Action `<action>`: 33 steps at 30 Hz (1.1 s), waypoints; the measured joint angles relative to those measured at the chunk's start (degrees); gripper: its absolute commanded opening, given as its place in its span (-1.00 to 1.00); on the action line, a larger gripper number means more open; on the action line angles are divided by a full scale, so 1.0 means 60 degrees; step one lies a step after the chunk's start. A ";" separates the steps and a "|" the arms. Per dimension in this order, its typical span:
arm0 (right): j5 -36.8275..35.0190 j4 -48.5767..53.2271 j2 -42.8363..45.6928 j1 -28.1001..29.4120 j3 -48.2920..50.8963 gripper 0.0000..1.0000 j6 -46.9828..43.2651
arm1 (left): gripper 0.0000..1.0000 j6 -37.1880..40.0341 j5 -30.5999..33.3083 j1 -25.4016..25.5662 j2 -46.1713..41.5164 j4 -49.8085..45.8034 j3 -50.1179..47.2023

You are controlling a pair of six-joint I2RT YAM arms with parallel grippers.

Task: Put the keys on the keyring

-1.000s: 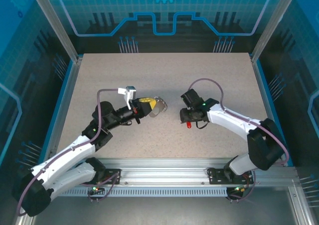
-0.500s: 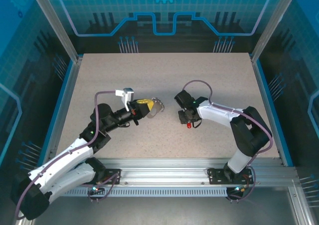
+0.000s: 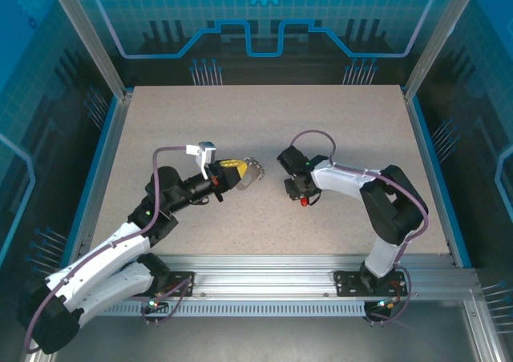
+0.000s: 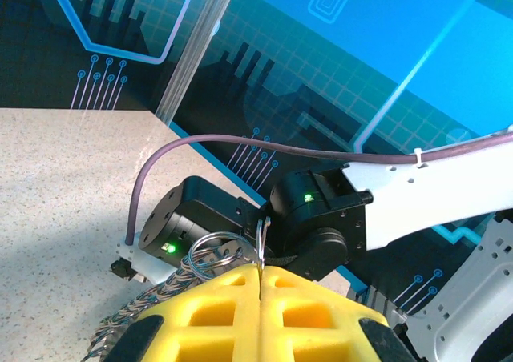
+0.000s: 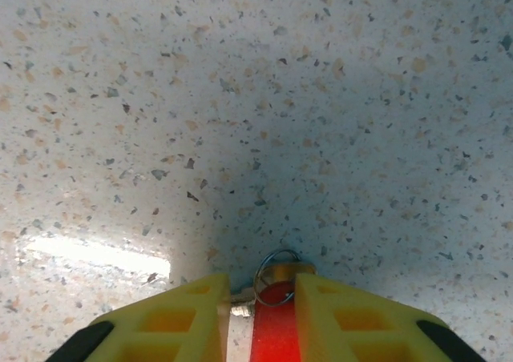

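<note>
With the keyring pinched in the closed left fingers, the red key, off-centre between right fingers whose grip cannot be told, may be squeezed out

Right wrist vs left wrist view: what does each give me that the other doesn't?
Right wrist: the red key sits between the fingers of the right pincer, a small ring at its head; whether it is clamped is unclear. Left wrist: the left pincer is shut on the keyring, chain hanging, with the right arm beyond. Both: yellow pincer fingers in the foreground and the speckled table.
</note>
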State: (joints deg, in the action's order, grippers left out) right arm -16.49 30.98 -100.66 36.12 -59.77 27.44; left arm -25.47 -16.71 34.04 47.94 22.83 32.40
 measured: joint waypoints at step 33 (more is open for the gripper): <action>0.0885 -0.0415 0.2244 -0.0127 0.0229 -1.00 -0.0084 | -1.00 0.0000 -0.0113 0.0000 0.0208 0.0033 0.0000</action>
State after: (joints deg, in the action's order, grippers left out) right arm -11.18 28.49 -87.20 35.35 -58.39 26.94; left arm -25.47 -17.39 34.04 49.19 23.03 32.40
